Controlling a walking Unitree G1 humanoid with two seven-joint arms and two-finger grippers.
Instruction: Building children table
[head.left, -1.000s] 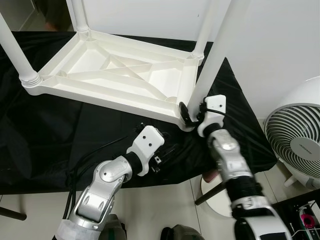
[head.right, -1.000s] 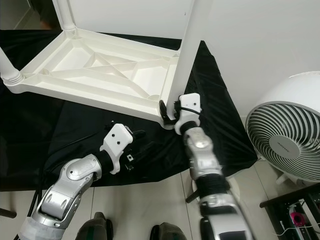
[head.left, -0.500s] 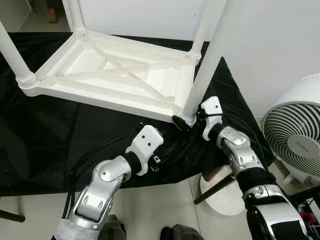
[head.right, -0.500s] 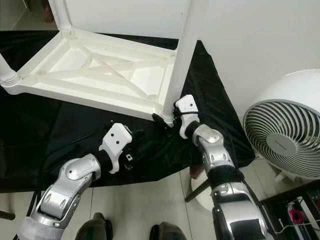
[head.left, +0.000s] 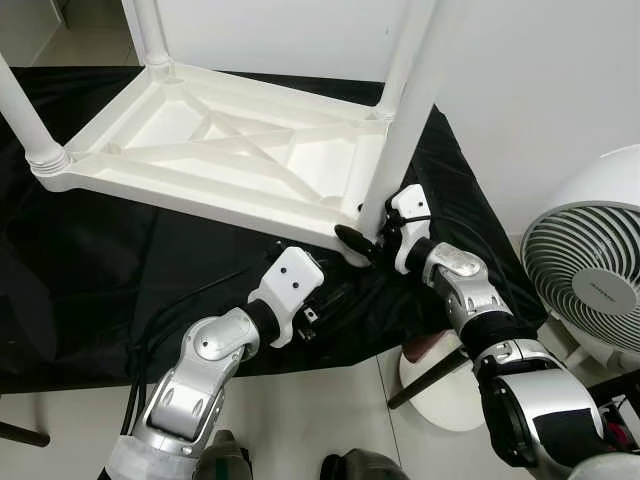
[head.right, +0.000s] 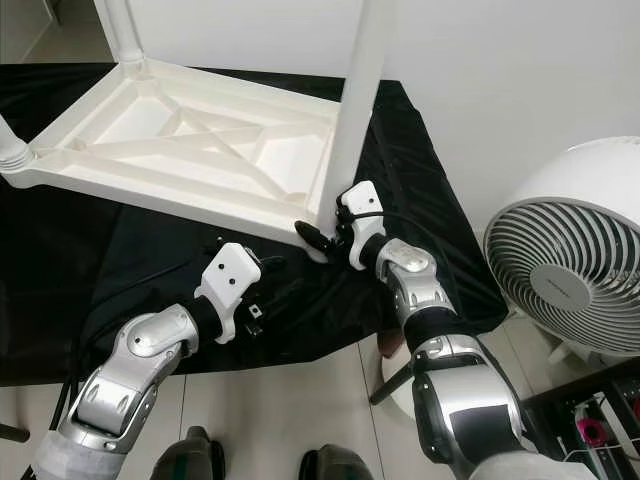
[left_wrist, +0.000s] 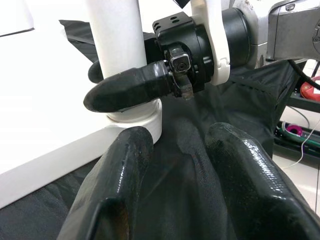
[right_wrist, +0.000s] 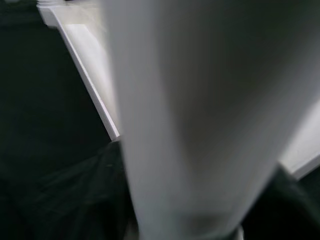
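Observation:
A white plastic children's table (head.left: 200, 150) lies upside down on a black cloth (head.left: 100, 260), its legs pointing up. My right gripper (head.left: 365, 237) is clasped around the foot of the near right leg (head.left: 410, 90), just above its socket at the table's corner. In the left wrist view one black finger (left_wrist: 125, 90) crosses in front of that leg (left_wrist: 117, 35) and the other sits behind it. The same leg (right_wrist: 185, 110) looms blurred and close in the right wrist view. My left gripper (left_wrist: 177, 137) hovers over the cloth just short of that corner, open, with nothing between its fingers.
A white floor fan (head.left: 590, 280) stands close on the right. A round white base (head.left: 440, 385) sits on the tiled floor under the cloth's near right corner. A black cable (head.left: 190, 300) trails over the cloth by my left arm. A white wall rises behind.
My right forearm has swung out to the right and its wrist has turned, with the fingers still at the foot of the near right leg. The left arm has stayed put.

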